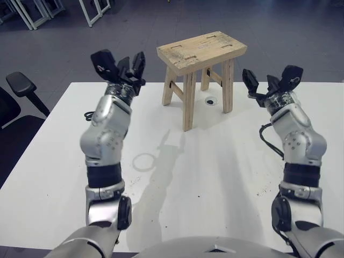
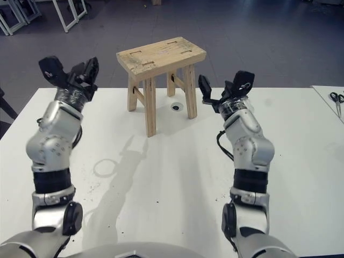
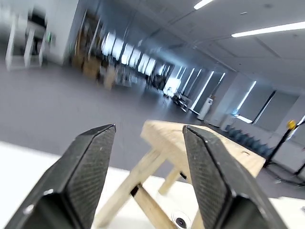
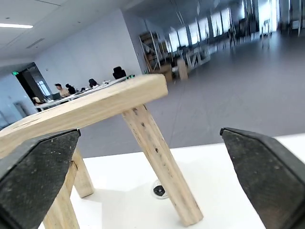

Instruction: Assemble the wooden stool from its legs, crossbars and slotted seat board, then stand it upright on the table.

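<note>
Now both forearms rise from bent elbows, left gripper (image 1: 121,63) partly open and right gripper (image 1: 270,80) splayed wide, both empty, flanking the upright stool (image 1: 201,51) on the table (image 1: 215,161)

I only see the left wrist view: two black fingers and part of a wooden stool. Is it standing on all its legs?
Observer: Yes, the pale wooden stool stands upright on the white table, all four legs down.
Operator: Where's my other arm?
Observer: The right gripper is raised to the stool's right, fingers open, not touching it.
Operator: Anything else around?
Observer: Black-handled scissors lie on a neighbouring table, far to the right.
</note>
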Action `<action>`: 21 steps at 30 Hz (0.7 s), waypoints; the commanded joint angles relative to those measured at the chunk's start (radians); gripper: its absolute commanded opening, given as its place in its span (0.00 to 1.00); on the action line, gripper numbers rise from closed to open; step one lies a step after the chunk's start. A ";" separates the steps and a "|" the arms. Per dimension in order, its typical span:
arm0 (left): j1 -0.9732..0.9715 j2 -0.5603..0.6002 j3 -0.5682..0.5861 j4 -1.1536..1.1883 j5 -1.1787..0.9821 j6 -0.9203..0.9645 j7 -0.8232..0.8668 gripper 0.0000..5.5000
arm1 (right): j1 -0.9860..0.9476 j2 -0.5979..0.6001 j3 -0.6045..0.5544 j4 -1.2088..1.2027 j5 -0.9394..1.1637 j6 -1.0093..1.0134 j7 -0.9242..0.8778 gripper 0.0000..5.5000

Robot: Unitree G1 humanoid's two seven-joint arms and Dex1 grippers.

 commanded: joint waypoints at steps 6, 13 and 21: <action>0.308 -0.058 -0.168 -0.076 0.388 -0.256 0.027 0.47 | 0.256 0.033 0.146 -0.194 -0.249 -0.125 -0.071 1.00; 0.407 -0.133 -0.240 -0.079 0.498 -0.320 0.039 0.60 | 0.349 0.038 0.147 -0.252 -0.252 -0.075 -0.049 1.00; 0.492 -0.182 -0.267 -0.114 0.573 -0.303 0.048 0.64 | 0.358 -0.004 0.141 -0.272 -0.262 -0.027 0.003 1.00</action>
